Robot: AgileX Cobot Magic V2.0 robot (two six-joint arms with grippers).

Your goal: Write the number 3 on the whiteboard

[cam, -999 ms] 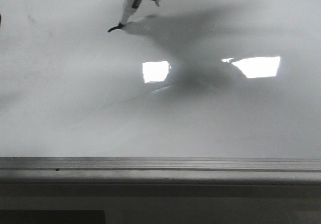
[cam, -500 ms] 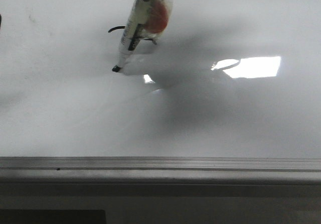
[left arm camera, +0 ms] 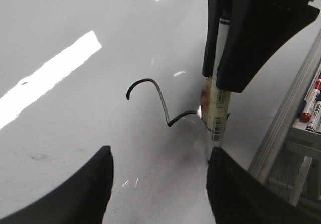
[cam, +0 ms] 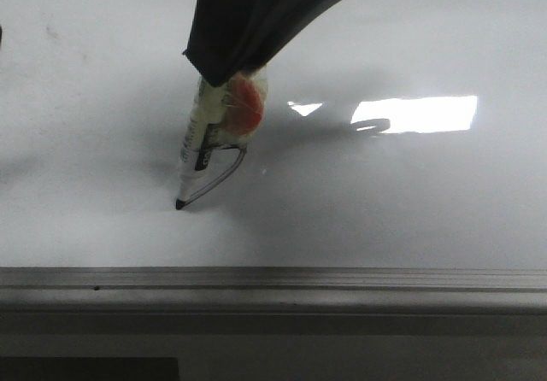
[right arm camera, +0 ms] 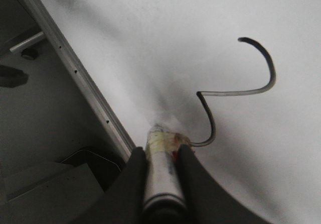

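- Your right hand (right arm camera: 161,170) is clamped on a marker (cam: 197,146), fingers (right arm camera: 134,176) pressed to either side of the barrel, which carries tape and an orange patch.
- The marker tilts, its black tip touching the whiteboard (cam: 410,202) just below the hand, near the board's grey edge strip (cam: 342,280).
- The number 3 (right arm camera: 235,91) is fully drawn: a curved top, a pointed middle and a lower curve running right up to the marker tip.
- Your left hand (left arm camera: 159,184) hovers over the board with its fingers spread wide, holding nothing; the stroke lies between it and the right hand.
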